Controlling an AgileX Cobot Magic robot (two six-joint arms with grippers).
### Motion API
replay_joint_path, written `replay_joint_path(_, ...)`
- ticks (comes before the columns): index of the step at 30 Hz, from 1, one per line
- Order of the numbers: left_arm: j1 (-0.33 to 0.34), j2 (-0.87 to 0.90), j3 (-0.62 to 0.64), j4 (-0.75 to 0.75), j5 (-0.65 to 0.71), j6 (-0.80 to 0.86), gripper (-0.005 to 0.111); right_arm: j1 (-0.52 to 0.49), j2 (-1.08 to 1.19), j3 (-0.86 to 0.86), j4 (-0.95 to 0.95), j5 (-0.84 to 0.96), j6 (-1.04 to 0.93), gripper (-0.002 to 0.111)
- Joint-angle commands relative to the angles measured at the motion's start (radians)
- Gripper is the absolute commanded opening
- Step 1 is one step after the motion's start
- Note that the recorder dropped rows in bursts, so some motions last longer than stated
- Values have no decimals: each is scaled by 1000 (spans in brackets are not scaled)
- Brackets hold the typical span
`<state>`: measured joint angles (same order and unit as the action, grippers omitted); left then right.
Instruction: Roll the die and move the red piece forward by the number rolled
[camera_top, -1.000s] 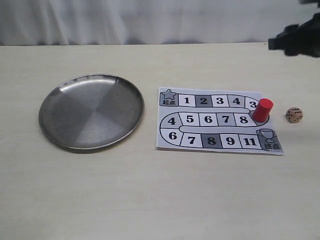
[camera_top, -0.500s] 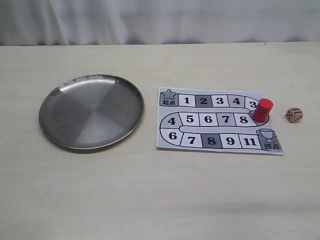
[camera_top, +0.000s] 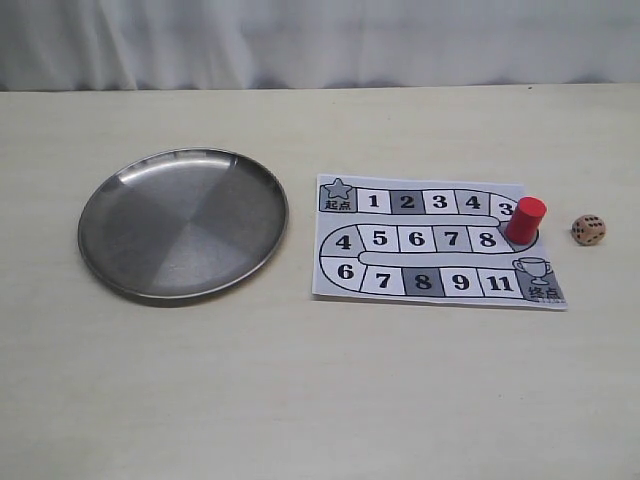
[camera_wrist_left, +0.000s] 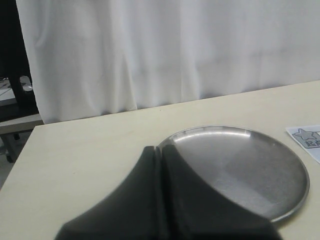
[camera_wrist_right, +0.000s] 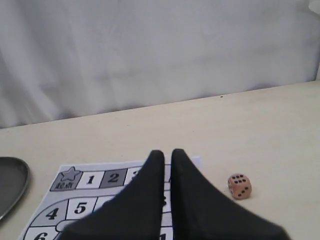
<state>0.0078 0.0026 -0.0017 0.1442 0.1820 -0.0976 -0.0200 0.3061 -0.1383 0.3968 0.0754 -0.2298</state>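
Die (camera_top: 588, 230) lies still on the table (camera_top: 300, 400), just beside the right edge of the board (camera_top: 437, 240) and apart from it; its top face is too small to read. The red piece (camera_top: 525, 219) stands upright on the board's right-hand bend, next to the square marked 8, and near the die without touching it. A second ago a dark arm showed in the far right corner of the exterior view; it is gone now, while die, piece, board and plate (camera_top: 183, 225) lie exactly as they did. I judge from this that the right arm has pulled back and that nothing is being handled at this moment; whether the roll is done I cannot tell, but the piece seems to have been moved already.

The right gripper (camera_wrist_right: 163, 152) is drawn back short of the board with its fingers all but pressed together, only a thin slit between them, and it holds nothing; the die sits off to its side and the piece is hidden behind it. The left gripper (camera_wrist_left: 159, 150) has its fingers pressed together too and is empty, drawn back short of the plate.
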Motion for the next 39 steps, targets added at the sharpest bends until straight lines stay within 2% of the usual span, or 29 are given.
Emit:
replay_joint_path(1, -8, -3, 2, 0, -9, -1, 0, -1, -99, 84, 3, 5, -49, 4)
replay_joint_path(6, -8, -3, 2, 0, -9, -1, 0, -1, -178, 98, 18, 76, -54, 4)
replay_joint_path(15, -8, -3, 2, 0, -9, -1, 0, -1, -192, 121, 10, 50, -52, 4)
replay_joint_path(17, -8, -3, 2, 0, -9, -1, 0, -1, -192, 138, -35, -1, -29, 4)
replay_joint_path(19, -8, -3, 2, 0, -9, -1, 0, -1, -192, 138, -153, 27, 9, 4)
replay_joint_path(24, -8, -3, 2, 0, -9, -1, 0, -1, -192, 138, -435, 25, 305, 4)
replay_joint_path(39, -8, -3, 2, 0, -9, -1, 0, -1, -192, 138, -447, 27, 321, 4)
